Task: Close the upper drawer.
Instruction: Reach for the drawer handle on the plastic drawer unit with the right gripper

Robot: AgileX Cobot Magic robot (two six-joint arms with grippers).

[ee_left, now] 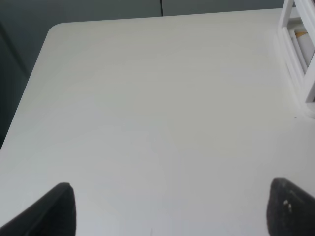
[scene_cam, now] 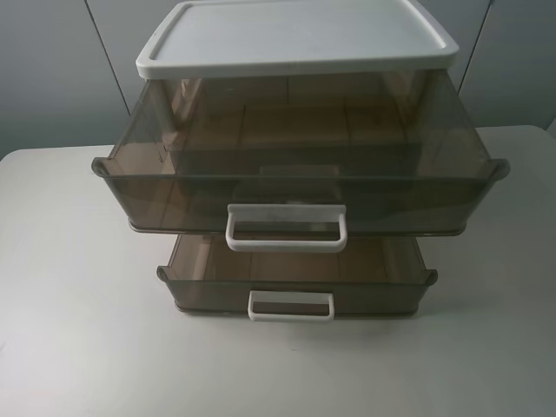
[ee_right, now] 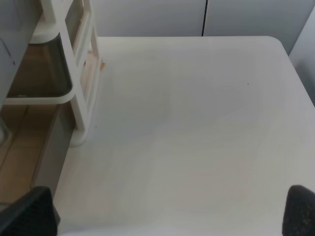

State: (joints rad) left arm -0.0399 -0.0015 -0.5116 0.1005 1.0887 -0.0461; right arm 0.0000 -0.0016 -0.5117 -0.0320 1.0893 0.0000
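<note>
Upper drawer (scene_cam: 391, 204): pulled well out of the cabinet, front facing the high camera; smoky translucent, tallest front, looks empty.
Handle (scene_cam: 287, 228): wide white loop, centred low on that front.
Handling: my read is thin stiff plastic, light, should slide easily. Smooth front, so contact may slip. The whole unit looks light and may skid back on a hard shove.
Contact point: flat push at the middle of the front, at or just above the loop. No grasp needed. An off-centre push would likely cock it in its slot.
Lower drawer (scene_cam: 295, 282): also open, directly beneath, smaller white handle; can't tell which one sticks out further.
Cabinet top (scene_cam: 295, 35): white lid above both.
Counter (scene_cam: 69, 330): pale, carries the unit.
Left gripper (ee_left: 174, 209): fingers spread wide, nothing held, over bare counter, white frame (ee_left: 300, 49) at the view's edge.
Right gripper (ee_right: 165, 211): spread wide, empty, beside the unit.
Both absent from the high view.
</note>
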